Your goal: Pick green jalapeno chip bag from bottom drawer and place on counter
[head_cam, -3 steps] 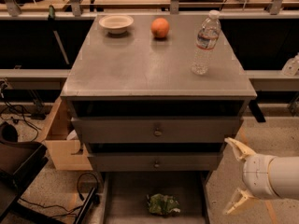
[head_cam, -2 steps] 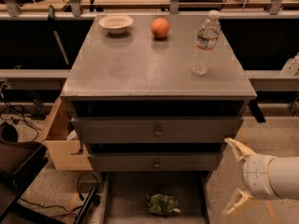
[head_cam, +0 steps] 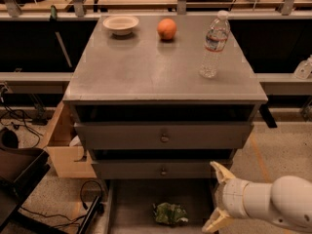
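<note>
The green jalapeno chip bag [head_cam: 169, 213] lies crumpled on the grey floor of the open bottom drawer [head_cam: 131, 204], near the lower edge of the camera view. My gripper [head_cam: 216, 197] is at the lower right, just right of the drawer and level with the bag. Its two pale fingers are spread wide apart and hold nothing. The counter [head_cam: 146, 67] is the flat grey top of the cabinet above.
On the counter stand a white bowl [head_cam: 120, 24], an orange [head_cam: 166, 29] and a clear water bottle [head_cam: 213, 45]. Two knobbed drawers [head_cam: 163, 136] sit above the open one. A cardboard box [head_cam: 63, 145] and cables lie on the floor to the left.
</note>
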`<state>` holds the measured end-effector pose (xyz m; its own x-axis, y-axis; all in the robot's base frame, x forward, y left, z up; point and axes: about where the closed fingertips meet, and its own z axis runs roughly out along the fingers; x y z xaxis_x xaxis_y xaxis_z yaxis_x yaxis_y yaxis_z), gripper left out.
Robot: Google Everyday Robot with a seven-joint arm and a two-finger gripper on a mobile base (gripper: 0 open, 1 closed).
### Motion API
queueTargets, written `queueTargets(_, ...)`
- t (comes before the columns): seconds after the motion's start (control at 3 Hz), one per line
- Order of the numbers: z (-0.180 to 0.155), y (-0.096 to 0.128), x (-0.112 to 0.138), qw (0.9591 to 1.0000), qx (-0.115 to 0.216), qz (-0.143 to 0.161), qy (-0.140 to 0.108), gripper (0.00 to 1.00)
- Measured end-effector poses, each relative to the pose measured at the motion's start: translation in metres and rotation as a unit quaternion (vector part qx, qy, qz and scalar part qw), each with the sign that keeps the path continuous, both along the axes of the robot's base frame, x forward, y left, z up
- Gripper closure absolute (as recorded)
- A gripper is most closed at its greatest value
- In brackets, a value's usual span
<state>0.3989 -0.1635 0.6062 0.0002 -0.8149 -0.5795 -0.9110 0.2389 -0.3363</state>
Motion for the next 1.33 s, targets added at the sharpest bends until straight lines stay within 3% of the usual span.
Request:
queueTargets(0.67, -0.136, 0.044, 0.024, 0.9987, 0.049, -0.008, -0.009, 0.00)
queueTargets(1.33, -0.254, 0.064, 0.040, 0.9972, 0.068, -0.008, 0.028, 0.00)
